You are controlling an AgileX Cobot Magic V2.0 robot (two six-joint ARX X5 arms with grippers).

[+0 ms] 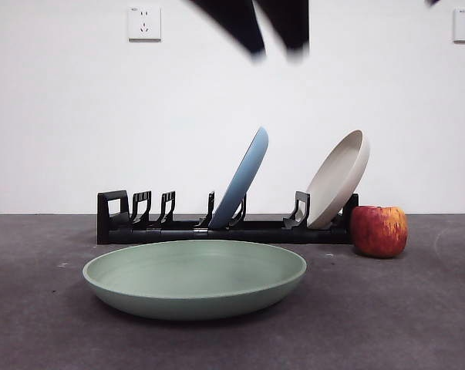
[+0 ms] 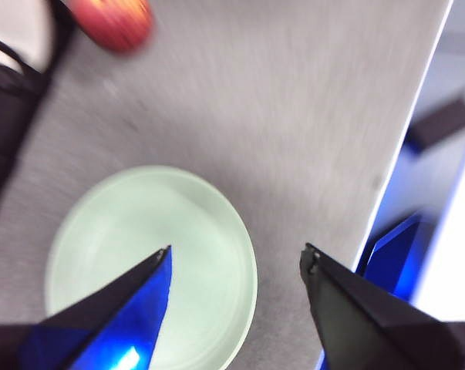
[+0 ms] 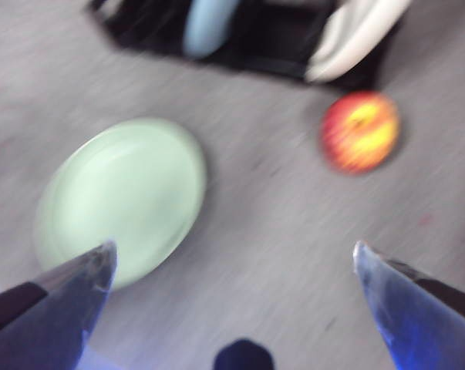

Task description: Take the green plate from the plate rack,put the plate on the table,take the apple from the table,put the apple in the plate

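The green plate is lying flat on the bench, nearest the camera, in front of the plate rack holding a blue plate and a cream-white plate. The apple is sitting at the rack's right end, red with yellow streaks, probably firm, smooth and liable to roll, so gripping across its widest middle looks safest. The left hand is hovering released above the plate; the right hand is hanging wide open, empty, above the bench.

sage-green plate, red yellow-streaked apple
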